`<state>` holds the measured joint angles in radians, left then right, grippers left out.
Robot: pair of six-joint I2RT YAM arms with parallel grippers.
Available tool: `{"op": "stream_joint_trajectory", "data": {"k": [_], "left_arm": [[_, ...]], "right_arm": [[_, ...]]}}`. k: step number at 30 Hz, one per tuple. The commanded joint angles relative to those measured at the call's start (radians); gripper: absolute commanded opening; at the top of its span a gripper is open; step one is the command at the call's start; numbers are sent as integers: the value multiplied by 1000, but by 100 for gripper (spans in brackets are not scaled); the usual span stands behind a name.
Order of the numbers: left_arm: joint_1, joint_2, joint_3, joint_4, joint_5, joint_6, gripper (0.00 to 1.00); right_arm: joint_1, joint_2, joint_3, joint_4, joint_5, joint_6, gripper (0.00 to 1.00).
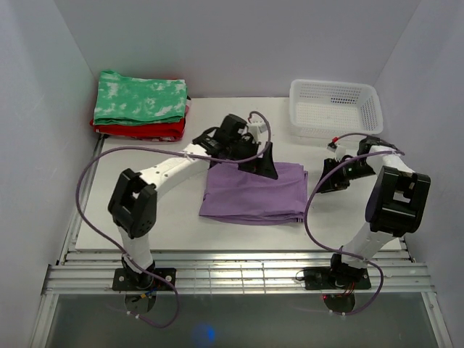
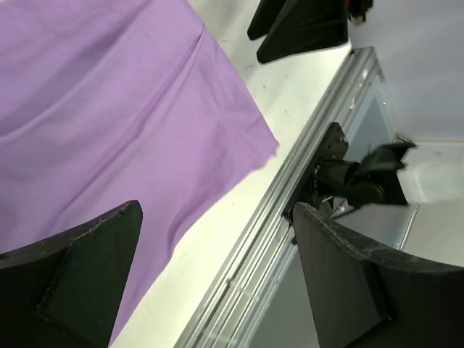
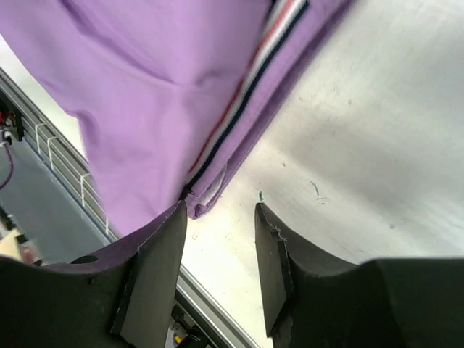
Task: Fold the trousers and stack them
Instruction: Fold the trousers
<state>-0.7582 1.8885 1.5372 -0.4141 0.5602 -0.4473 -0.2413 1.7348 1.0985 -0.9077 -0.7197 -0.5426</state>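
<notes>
At the far left corner of the table [image 1: 145,225] you have a folded green-and-white garment [image 1: 140,100] lying on top of a folded red garment [image 1: 145,131]. Your left arm reaches from the near edge toward the middle of the tabletop. The left gripper [image 1: 261,165] hangs over the far edge of the trousers [image 1: 254,194]. In the left wrist view its two fingers stand wide apart with nothing held between them, and lavender cloth lies creased below.

The trousers lie folded into a rough rectangle at the middle of the table, well apart from the stacked garments.

Just beside their right edge you find the right gripper [image 1: 330,177], pointed toward the cloth. In the right wrist view its fingers are a little apart, and bare tabletop shows in the gap. A corner of the trousers with a striped band [image 3: 246,80] of red, white and dark lines comes up to one fingertip. You cannot tell whether cloth and finger touch.

A white mesh basket [image 1: 335,109] sits at the far right corner.
</notes>
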Motion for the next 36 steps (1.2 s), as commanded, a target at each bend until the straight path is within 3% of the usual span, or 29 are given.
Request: {"op": "stream_joint_trajectory", "data": {"k": [1, 5, 9, 14, 18, 23, 26, 28, 32, 36], "left_arm": [[103, -193, -38, -87, 173, 155, 96], [262, -258, -155, -178, 302, 268, 92], [342, -240, -227, -270, 302, 338, 76], [448, -217, -289, -302, 255, 433, 72], [523, -175, -322, -284, 219, 435, 68], [632, -169, -220, -247, 332, 487, 63], [637, -193, -154, -224, 374, 616, 55], [639, -183, -97, -267, 405, 741, 55], [639, -138, -63, -282, 432, 854, 56], [637, -72, -68, -187, 445, 854, 58]], "right_arm": [[4, -78, 127, -135, -49, -79, 49], [84, -64, 248, -131, -103, -21, 54], [227, -6, 278, -120, -81, 9, 47], [352, -4, 131, -132, 12, -45, 41], [356, -20, -12, -93, 136, -120, 38], [356, -49, -129, 48, 394, -209, 30], [356, -81, -50, 84, 470, -256, 30], [356, -93, 9, 92, 497, -283, 30], [367, -93, 135, 179, 563, -353, 32], [485, -115, 274, 173, 427, -327, 37]]}}
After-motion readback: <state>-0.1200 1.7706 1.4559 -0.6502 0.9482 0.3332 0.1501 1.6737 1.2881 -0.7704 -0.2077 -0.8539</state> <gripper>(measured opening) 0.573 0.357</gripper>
